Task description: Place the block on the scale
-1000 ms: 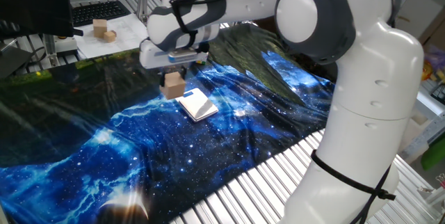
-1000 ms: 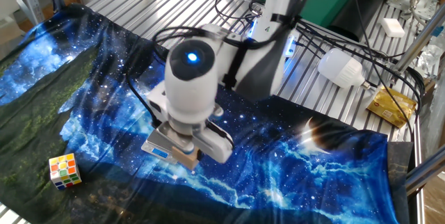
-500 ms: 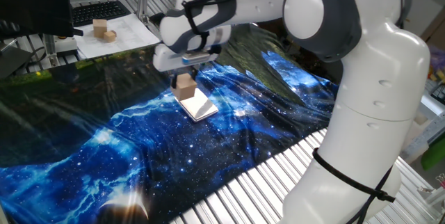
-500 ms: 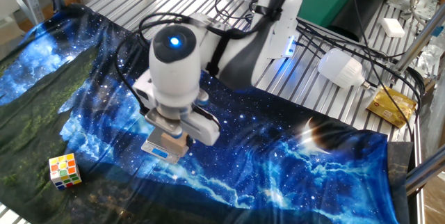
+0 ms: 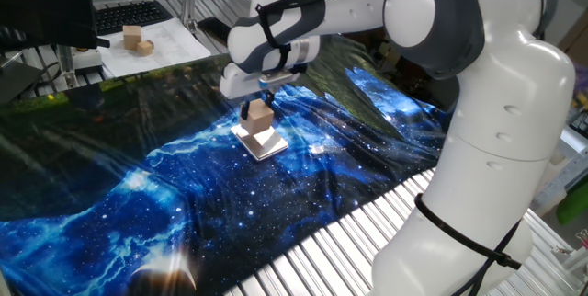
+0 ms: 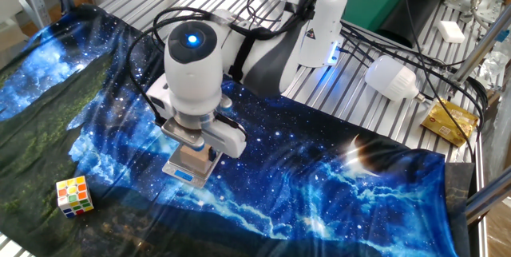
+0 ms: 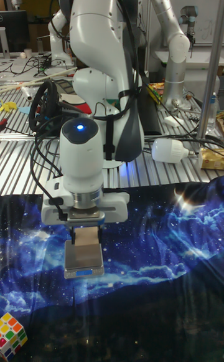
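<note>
The block (image 5: 260,118) is a plain tan wooden cube, and my gripper (image 5: 260,110) is shut on it with a finger on either side. It hangs directly over the scale (image 5: 265,143), a small flat white square slab lying on the blue galaxy-print cloth. From the other fixed view the block (image 6: 196,156) sits just under the gripper (image 6: 196,150), above the scale (image 6: 187,172). In the tall fixed view the block (image 7: 86,238) reaches down to the scale (image 7: 84,263), held by the gripper (image 7: 86,233). Whether block and scale touch I cannot tell.
A multicoloured puzzle cube (image 6: 73,195) lies on the cloth's dark part, also seen low left (image 7: 11,334). Small wooden blocks on white paper (image 5: 138,40) sit beyond the cloth. A white bulb-shaped unit (image 6: 391,77) and cables rest on the metal slats.
My gripper has carried the block sideways from beside the scale to directly over it, and it now sits lower, close to the slab. The scale has not moved.
</note>
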Robot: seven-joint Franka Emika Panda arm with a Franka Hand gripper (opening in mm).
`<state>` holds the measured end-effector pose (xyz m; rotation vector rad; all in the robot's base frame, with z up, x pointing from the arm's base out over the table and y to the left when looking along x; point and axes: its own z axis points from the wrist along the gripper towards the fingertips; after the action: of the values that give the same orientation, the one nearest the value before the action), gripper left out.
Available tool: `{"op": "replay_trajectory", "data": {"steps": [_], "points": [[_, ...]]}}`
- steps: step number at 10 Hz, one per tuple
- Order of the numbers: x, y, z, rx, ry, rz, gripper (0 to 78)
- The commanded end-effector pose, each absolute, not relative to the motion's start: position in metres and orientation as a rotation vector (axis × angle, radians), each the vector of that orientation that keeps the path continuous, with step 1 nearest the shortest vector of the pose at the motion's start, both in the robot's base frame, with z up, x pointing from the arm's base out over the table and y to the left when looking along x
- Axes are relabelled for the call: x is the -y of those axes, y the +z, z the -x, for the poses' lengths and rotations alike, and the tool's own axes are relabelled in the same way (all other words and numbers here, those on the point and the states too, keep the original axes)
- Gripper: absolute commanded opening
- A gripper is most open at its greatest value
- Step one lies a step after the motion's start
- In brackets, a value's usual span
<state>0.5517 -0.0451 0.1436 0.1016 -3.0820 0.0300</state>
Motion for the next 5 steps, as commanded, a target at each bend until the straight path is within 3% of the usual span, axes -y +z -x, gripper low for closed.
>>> {"op": "replay_trajectory", "data": {"steps": [1,5], "points": [[0.0561,0.1374,-0.5422,3.090,0.032,-0.137,1.2],[0.0562,0.1353,-0.5365,3.094,0.030,-0.172,1.2]]}}
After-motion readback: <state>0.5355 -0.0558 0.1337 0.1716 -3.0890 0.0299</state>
